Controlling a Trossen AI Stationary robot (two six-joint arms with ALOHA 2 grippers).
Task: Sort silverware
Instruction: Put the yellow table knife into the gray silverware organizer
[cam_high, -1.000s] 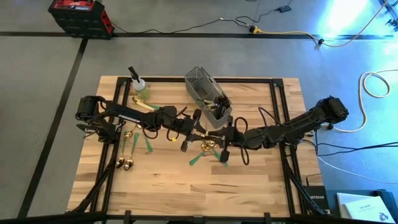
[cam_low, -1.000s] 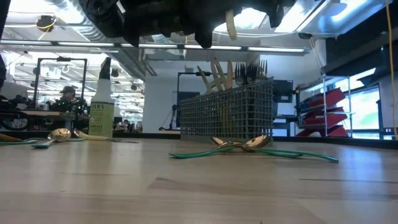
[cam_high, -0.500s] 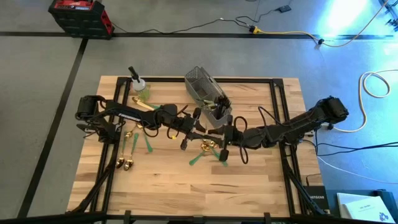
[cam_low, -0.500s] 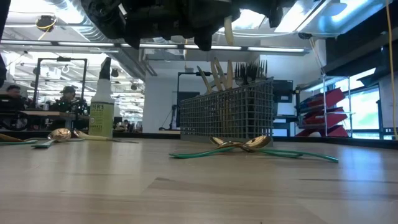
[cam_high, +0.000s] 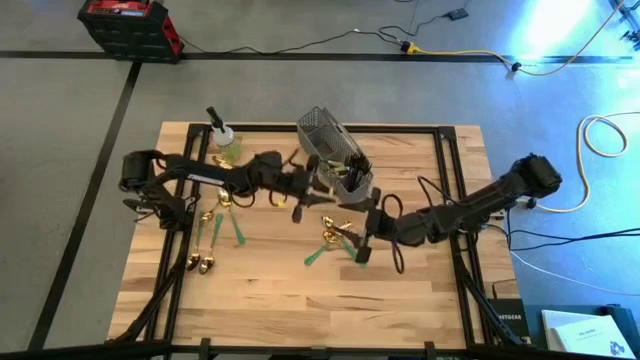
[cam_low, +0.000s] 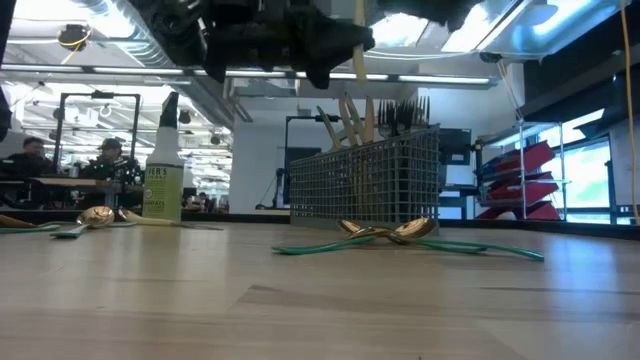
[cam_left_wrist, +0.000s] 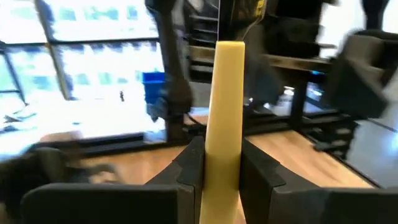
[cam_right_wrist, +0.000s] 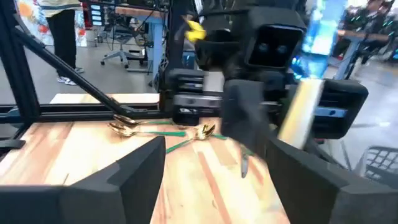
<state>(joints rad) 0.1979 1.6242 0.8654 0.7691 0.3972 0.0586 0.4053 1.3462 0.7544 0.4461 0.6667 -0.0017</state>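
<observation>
While the cream-handled utensil (cam_left_wrist: 227, 118) is pinched tight between the left gripper (cam_left_wrist: 217, 163)'s two dark fingers (cam_left_wrist: 186, 168), it hangs up off the wood, just at 7 o'clock of the grey mesh caddy (cam_high: 335, 155) when seen from above. Which kind of utensil it is I honestly can't tell, only the handle shows. In the low view that same pale handle stands upright under the dark arm mass, above the caddy's rim.

The right gripper (cam_right_wrist: 214, 163) sits a bit further out, at about 5 o'clock from the caddy, and its fingers are spread wide with nothing between them.

Between the two arms, right below the caddy at 6 o'clock, a little tangle of gold spoons with green handles (cam_high: 335, 240) lies flat on the table (cam_high: 400, 310). The caddy itself has dark forks and a few cream handles (cam_low: 350, 118) poking up out of it.

Way over at 9 o'clock, near the left arm's base, there's another bunch of gold and green pieces (cam_high: 208, 240). The spray bottle (cam_high: 221, 135) stands at roughly 10 o'clock, close to the table's far edge.
</observation>
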